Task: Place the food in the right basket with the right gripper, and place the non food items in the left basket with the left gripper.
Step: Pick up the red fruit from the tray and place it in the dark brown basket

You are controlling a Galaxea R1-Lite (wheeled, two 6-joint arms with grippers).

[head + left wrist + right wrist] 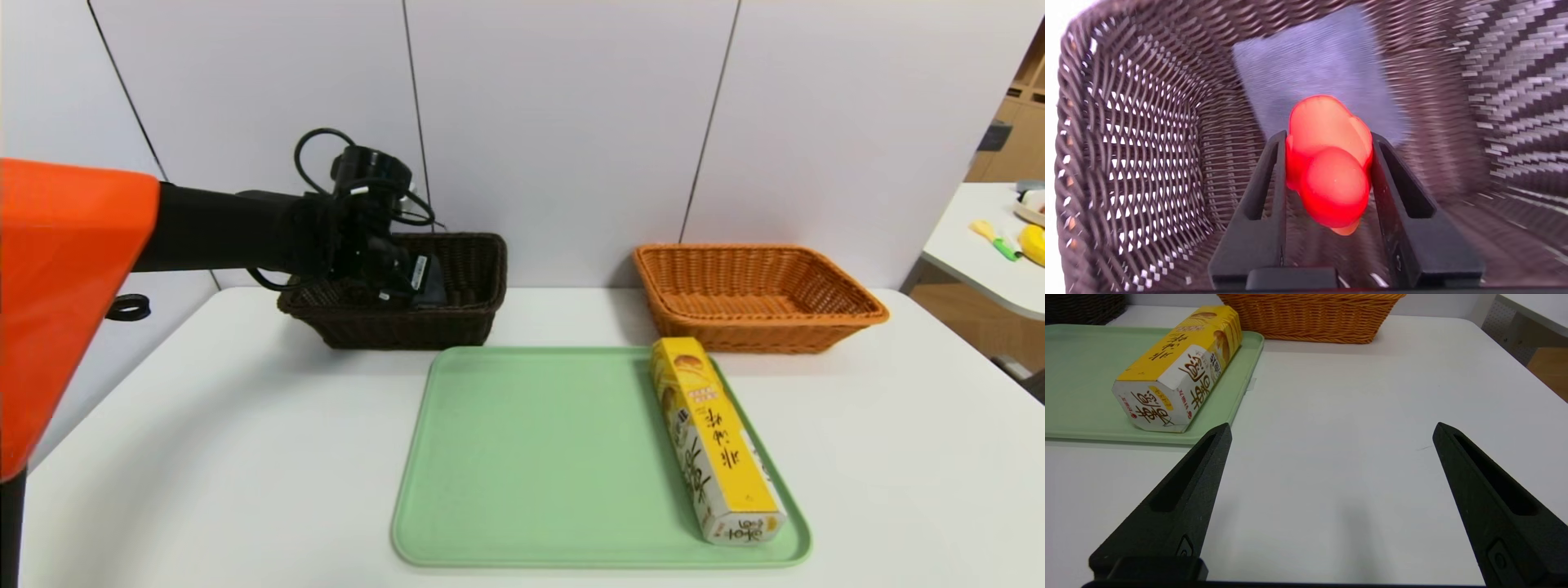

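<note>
Past orange arm segment [65, 302], pinching red toy [1335, 179] with left gripper [1329, 149] inside dark basket [400, 327]. Holding right gripper [1333, 428] wide over open table [1339, 384], near Chinese-lettered carton [1180, 359].

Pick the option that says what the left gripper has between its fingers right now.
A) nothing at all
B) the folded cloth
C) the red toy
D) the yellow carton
C: the left gripper has its two fingers pressed against either side of the red toy, over the dark brown basket.
</note>
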